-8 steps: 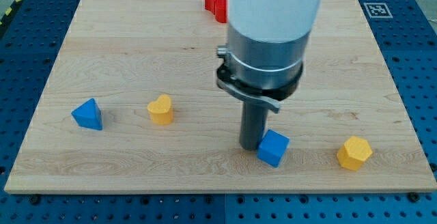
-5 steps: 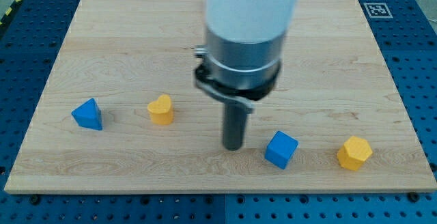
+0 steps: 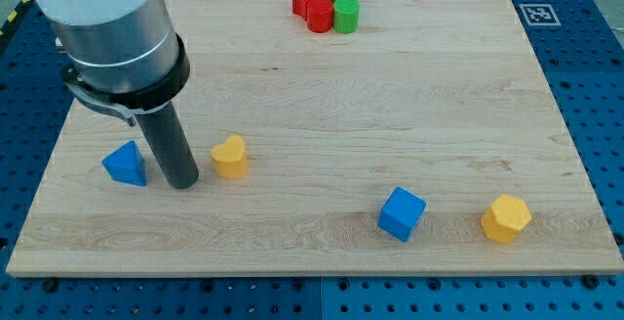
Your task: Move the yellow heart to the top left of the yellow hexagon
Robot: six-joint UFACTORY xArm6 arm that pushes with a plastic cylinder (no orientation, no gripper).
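Observation:
The yellow heart [image 3: 230, 156] lies on the wooden board [image 3: 312, 96] at the view's lower left. The yellow hexagon [image 3: 506, 219] lies far off at the view's lower right. My tip [image 3: 182, 183] stands on the board just left of the yellow heart, between it and the blue triangle [image 3: 126, 163]. It is close to the heart; I cannot tell whether it touches it.
A blue cube [image 3: 401, 213] lies left of the yellow hexagon. Two red blocks [image 3: 313, 6] and two green blocks [image 3: 343, 6] cluster at the view's top edge. A marker tag [image 3: 536, 14] sits at the board's top right corner.
My tip has swept from beside the blue cube leftward across the board to the yellow heart's left side. The blue cube shifted slightly right early on. The other blocks have not moved.

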